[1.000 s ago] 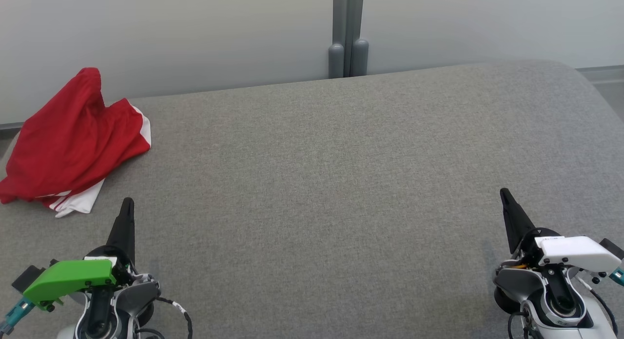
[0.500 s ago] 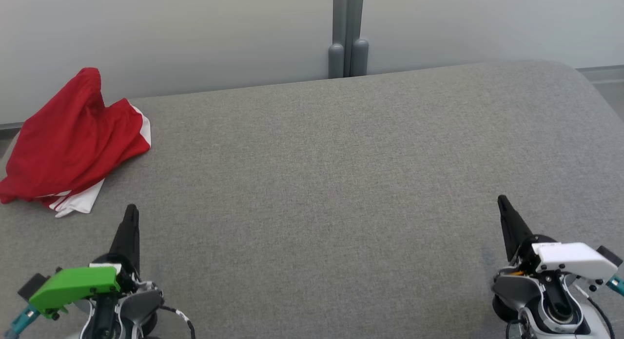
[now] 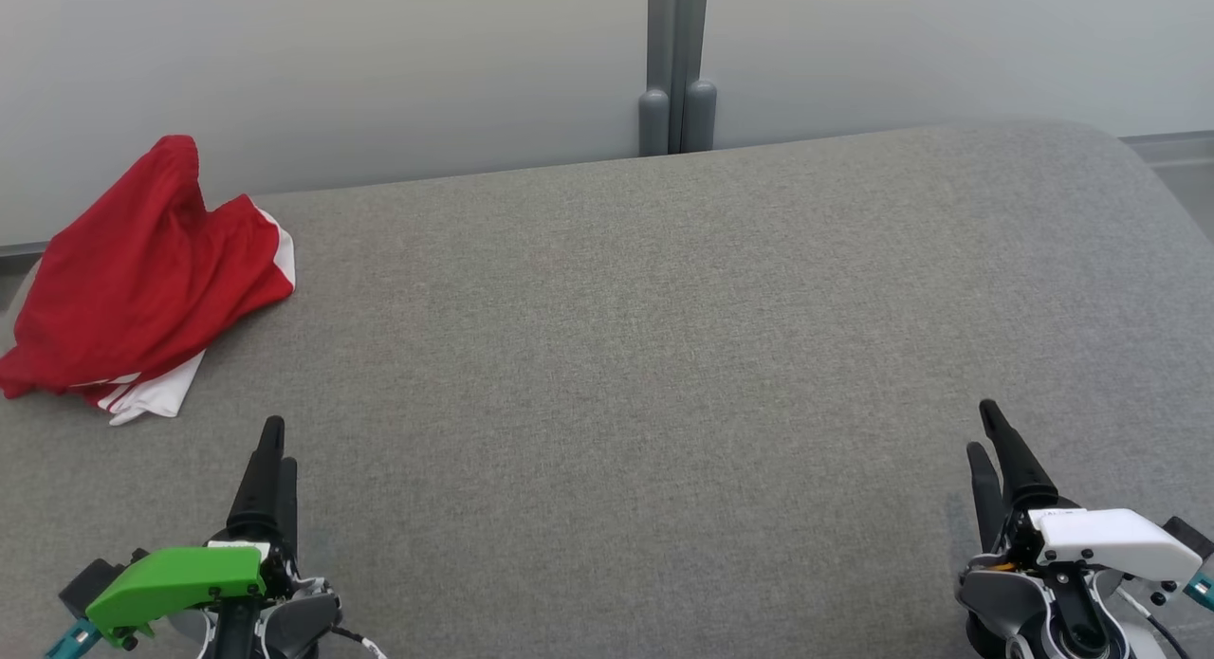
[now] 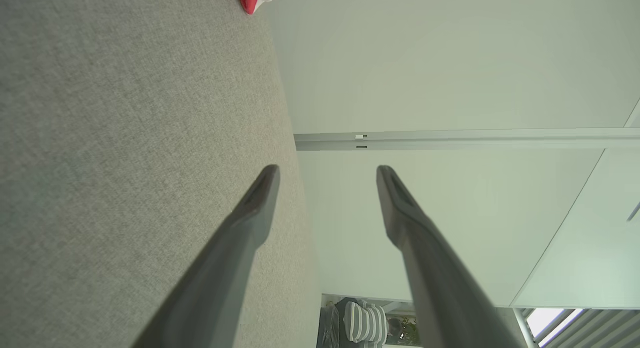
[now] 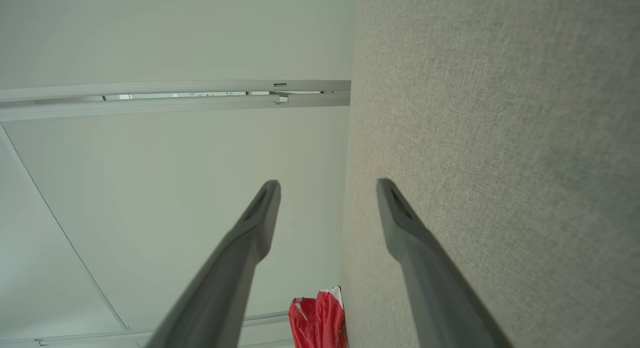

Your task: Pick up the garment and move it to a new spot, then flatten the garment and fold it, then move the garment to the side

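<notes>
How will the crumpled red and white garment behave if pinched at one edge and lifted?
Probably floppy: the red and white garment lies in soft folds, so it should hang, not hold shape. It looks thin, so likely light. Pushed, it may bunch rather than slide on the textured grey upholstery.

One red-and-white garment (image 3: pixel 142 270), upper left of the head view. One grey padded surface (image 3: pixel 645 356) across the middle. Two grippers: left gripper (image 3: pixel 281 443) at lower left, right gripper (image 3: pixel 982 427) at lower right. Two dark fingers (image 3: pixel 258 484) on each, four in all. Two rounded grey posts (image 3: pixel 653 118), top centre.
</notes>
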{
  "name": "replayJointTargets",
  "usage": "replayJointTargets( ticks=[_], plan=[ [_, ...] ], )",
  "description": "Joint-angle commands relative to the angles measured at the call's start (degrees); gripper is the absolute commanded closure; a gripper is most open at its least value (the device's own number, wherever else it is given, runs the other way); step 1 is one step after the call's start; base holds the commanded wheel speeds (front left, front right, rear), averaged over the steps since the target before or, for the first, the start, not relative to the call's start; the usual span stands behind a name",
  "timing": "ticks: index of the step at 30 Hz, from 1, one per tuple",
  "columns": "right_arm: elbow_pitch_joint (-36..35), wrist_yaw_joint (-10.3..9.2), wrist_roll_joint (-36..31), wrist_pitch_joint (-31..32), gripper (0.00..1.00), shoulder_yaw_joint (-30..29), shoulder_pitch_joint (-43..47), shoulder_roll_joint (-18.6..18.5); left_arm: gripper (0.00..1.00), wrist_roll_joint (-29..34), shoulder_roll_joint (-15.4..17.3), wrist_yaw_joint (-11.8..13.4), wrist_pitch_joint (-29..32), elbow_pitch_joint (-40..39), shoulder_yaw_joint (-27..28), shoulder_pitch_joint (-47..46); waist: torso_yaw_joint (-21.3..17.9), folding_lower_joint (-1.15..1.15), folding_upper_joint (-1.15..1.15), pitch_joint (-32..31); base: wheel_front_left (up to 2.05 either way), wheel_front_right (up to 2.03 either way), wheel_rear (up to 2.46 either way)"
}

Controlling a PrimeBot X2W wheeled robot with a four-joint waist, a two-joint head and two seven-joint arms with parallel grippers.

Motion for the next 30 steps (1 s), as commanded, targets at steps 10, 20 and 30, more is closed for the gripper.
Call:
replayJointTargets(
  ticks=[10, 20, 30],
  plan=[
    [-5.3, 0.02, -9.6, -2.8, 0.00, -1.0, 0.7, -0.4, 0.00, 9.0, 0.3, 1.1, -3.1, -5.3, -1.7, 0.0, 0.1, 0.00, 0.00, -0.3, 0.00, 0.00, 0.00],
    [-10.0, 0.03, -22.6, -4.9, 0.00, 0.5, 1.6, -0.5, 0.00, 22.3, 0.4, 3.6, -5.5, -9.3, -3.9, 0.6, 0.2, 0.00, 0.00, -0.6, 0.00, 0.00, 0.00],
    [-12.1, 0.03, -36.0, -6.8, 0.00, 3.0, 2.9, -0.5, 0.00, 35.2, 0.4, 5.9, -7.8, -11.3, -6.1, 2.2, 0.2, 0.00, 0.00, -0.7, 0.00, 0.00, 0.00]
  ],
)
